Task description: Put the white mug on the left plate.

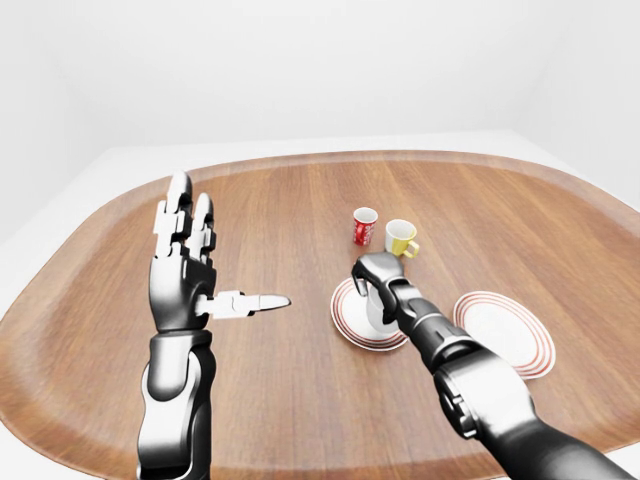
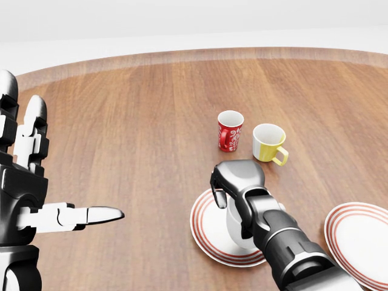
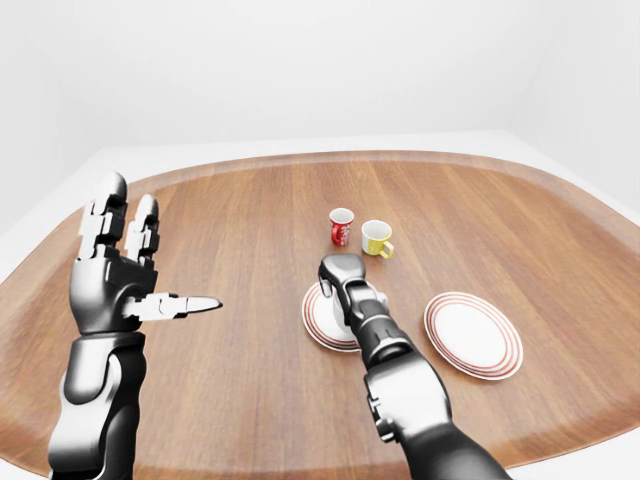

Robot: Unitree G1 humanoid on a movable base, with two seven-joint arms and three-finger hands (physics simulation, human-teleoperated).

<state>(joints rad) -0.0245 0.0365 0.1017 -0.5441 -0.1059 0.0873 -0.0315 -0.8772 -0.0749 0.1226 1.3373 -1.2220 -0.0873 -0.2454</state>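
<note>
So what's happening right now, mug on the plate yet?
Right hand wrapped round white mug, over left plate. Left hand open, idle. Nothing blocking.

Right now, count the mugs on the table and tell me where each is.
3. The red mug and yellow mug stand side by side above the left plate; the white mug sits on that plate under the right hand.

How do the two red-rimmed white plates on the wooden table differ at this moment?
The left red-rimmed white plate carries the white mug, with the right hand over it; the right red-rimmed white plate carries nothing. The left plate lies nearer the red patterned mug and the yellow-and-white mug; the right plate lies apart, toward the head view's right edge. Both lie flat on the wooden table and look alike.
</note>
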